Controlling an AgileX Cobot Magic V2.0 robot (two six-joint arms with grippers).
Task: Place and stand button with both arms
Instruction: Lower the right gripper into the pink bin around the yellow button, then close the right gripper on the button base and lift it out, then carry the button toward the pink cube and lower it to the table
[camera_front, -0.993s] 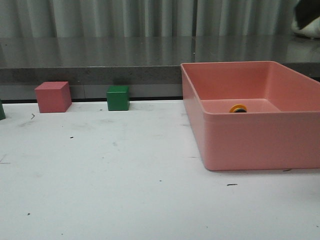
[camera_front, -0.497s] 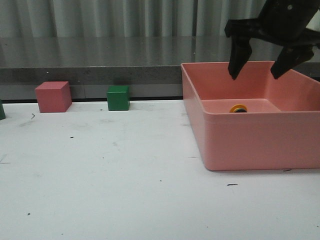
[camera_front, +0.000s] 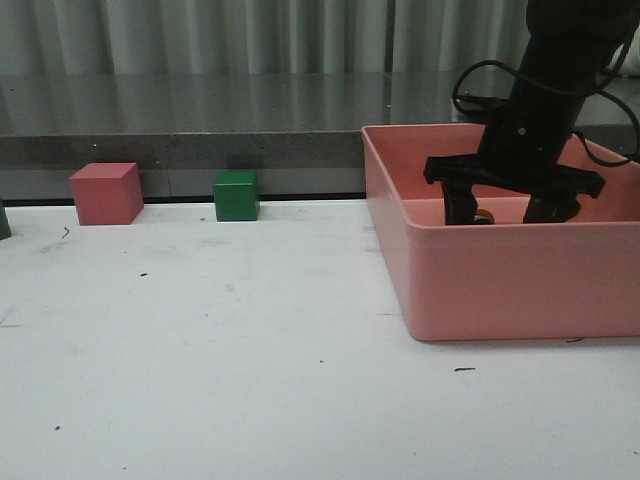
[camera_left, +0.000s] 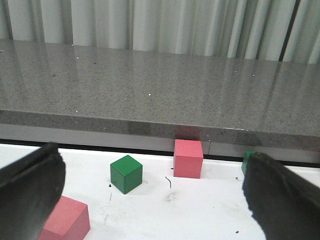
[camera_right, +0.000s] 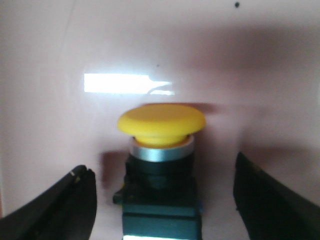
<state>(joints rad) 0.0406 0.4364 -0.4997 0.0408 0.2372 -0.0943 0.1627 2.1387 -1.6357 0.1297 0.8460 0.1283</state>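
The button (camera_right: 161, 150), with its yellow mushroom cap and black base, rests on the floor of the pink bin (camera_front: 500, 280). It seems to lie on its side, cap pointing away from the right wrist camera. My right gripper (camera_right: 162, 167) is open, with one finger on each side of the base and a gap to each. In the front view the right gripper (camera_front: 505, 210) reaches down inside the bin and hides most of the button (camera_front: 485, 215). My left gripper (camera_left: 152, 200) shows only in the left wrist view; it is open and holds nothing.
A pink cube (camera_front: 105, 193) and a green cube (camera_front: 236, 195) stand at the table's back edge below a grey ledge (camera_front: 180, 135). In the left wrist view there are two green cubes (camera_left: 126, 173) and two pink cubes (camera_left: 188, 158) (camera_left: 65, 225).
The right arm came in from the upper right and dropped into the pink bin. Its open fingers now flank the button. The cubes and the bin have not moved.
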